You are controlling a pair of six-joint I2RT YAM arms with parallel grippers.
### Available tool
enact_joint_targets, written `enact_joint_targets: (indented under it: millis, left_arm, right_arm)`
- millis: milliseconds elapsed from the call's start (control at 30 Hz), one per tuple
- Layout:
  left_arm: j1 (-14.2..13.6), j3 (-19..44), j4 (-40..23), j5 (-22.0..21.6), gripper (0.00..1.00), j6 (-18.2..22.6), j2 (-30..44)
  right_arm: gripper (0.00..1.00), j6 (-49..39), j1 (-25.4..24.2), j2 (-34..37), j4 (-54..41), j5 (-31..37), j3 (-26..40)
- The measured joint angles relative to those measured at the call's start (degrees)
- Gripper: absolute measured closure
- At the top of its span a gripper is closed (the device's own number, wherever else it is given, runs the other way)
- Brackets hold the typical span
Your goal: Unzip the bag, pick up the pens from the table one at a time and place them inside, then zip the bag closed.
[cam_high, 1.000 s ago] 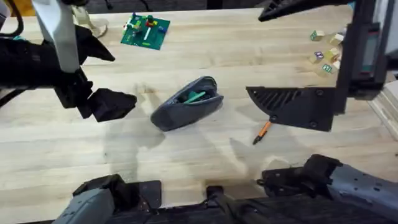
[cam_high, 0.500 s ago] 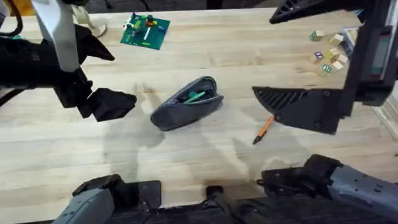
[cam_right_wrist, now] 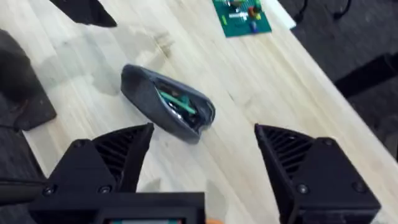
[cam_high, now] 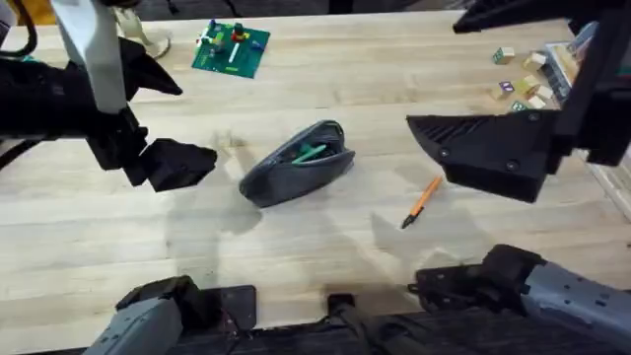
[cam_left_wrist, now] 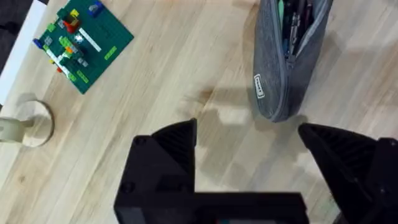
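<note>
On the table (cam_high: 296, 247) overhead, an orange pen (cam_high: 422, 201) lies by the unzipped bag (cam_high: 296, 163); both claws gape, grasping nothing

The overhead camera sits high above the arm bases and looks down and forward across the whole surface (cam_high: 315, 247), with the bag (cam_high: 296, 163) near mid-frame. The left wrist camera hangs close over the surface, looking down past its own fingers (cam_left_wrist: 168, 155) at one end of the bag (cam_left_wrist: 283, 68) and the green board (cam_left_wrist: 81, 43). The right wrist camera sits higher and looks obliquely past its fingers (cam_right_wrist: 118, 155); all three views share the bag (cam_right_wrist: 168, 109) and the board (cam_right_wrist: 242, 15).
</note>
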Motion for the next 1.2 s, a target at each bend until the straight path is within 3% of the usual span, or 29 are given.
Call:
enact_joint_targets:
  millis: [233,733,767,933,1200]
  left_arm:
    - [0.00,0.00,0.04,-0.02,0.007,0.00,0.00]
    - [0.00,0.00,0.20,-0.02,0.007,0.00,0.00]
    - [0.00,0.00,0.20,0.00,0.008,0.00,0.00]
    - [0.00,0.00,0.20,-0.02,0.009,0.00,0.00]
    - [0.00,0.00,0.20,-0.02,0.008,0.00,0.00]
  right_arm:
    - [0.005,2.01,-2.24,0.00,-3.95,3.11,0.00]
    - [0.005,5.96,-22.71,0.00,-11.72,3.56,0.02]
    - [0.005,9.48,-26.89,0.00,-13.49,3.56,0.04]
    - [0.005,17.30,-32.10,0.00,-15.89,3.56,0.04]
    - [0.004,34.84,-34.18,0.00,-18.21,3.54,0.04]
